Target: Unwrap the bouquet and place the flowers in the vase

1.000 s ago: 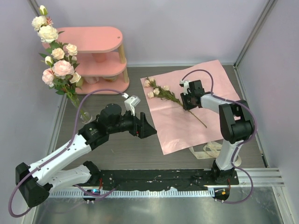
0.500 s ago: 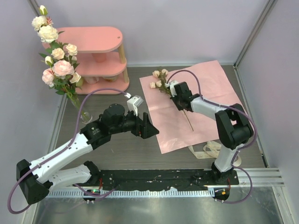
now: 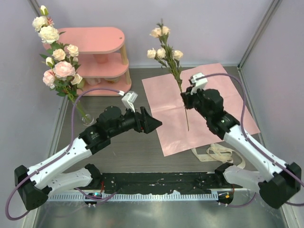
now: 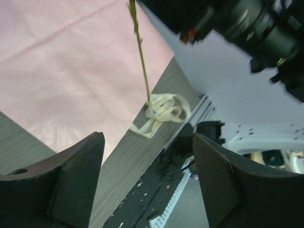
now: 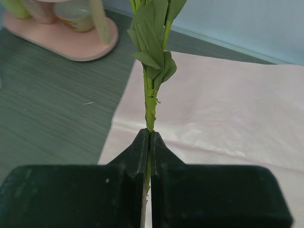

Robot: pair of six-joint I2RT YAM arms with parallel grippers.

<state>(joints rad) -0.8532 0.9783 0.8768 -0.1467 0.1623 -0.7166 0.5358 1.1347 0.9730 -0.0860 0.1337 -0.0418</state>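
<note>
right gripper (image 5: 148,137) pinched shut on upright flower stem (image 5: 149,108) | vase (image 3: 86,118) well apart from stem | left gripper (image 3: 151,122) (wide open, empty) nearer vase

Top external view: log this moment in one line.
right gripper: shut on green-stemmed cream rose sprig, upright; left gripper: open, empty; clear glass vase: holds roses

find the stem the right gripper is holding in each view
Top external: stem stands centre, rising from the right gripper, roses on top.
Left wrist: stem hangs top centre, tip ending by the ribbon.
Right wrist: stem upright at centre, pinched between the fingers.
Shared landmark: the pink paper.
</note>
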